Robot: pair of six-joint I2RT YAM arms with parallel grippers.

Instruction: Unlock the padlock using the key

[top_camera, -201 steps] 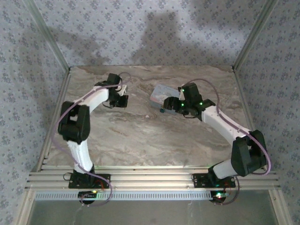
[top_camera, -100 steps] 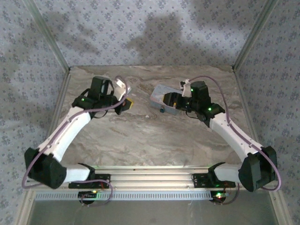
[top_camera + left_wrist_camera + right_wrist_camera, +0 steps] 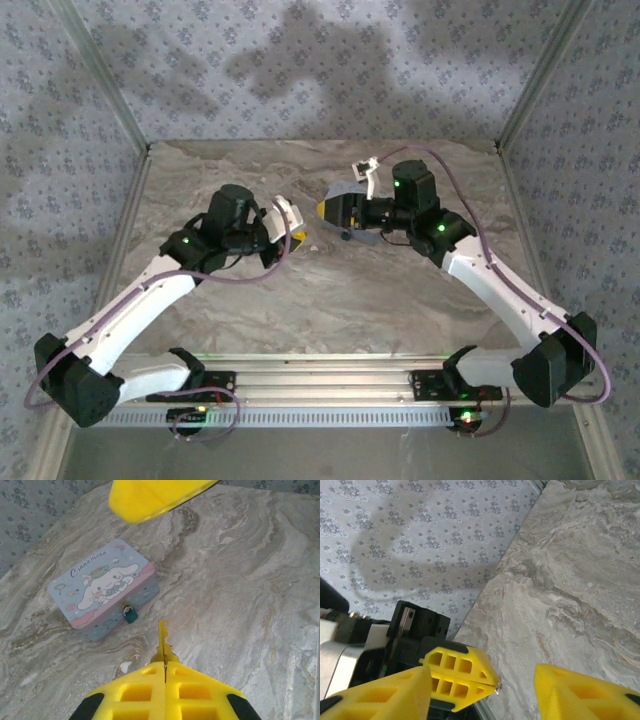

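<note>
Left claw point(image 3: 165, 666) is clenched on a small brass key point(image 3: 161, 640), blade projecting forward, evidently to hand it to the right claw. The padlock hangs on the front of the pale blue picture-lid tin point(image 3: 100, 580) on the marbled bench point(image 3: 240, 580), apart from the key. Right claw point(image 3: 330, 210) is released and empty near the tin, probably to take the key.

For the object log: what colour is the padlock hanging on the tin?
Teal-blue. The padlock shows best in the left wrist view.

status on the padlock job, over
Left gripper shut on key, blade toward padlock, not yet in. Right gripper open by the tin box, holding nothing. Nothing between key and padlock.
</note>
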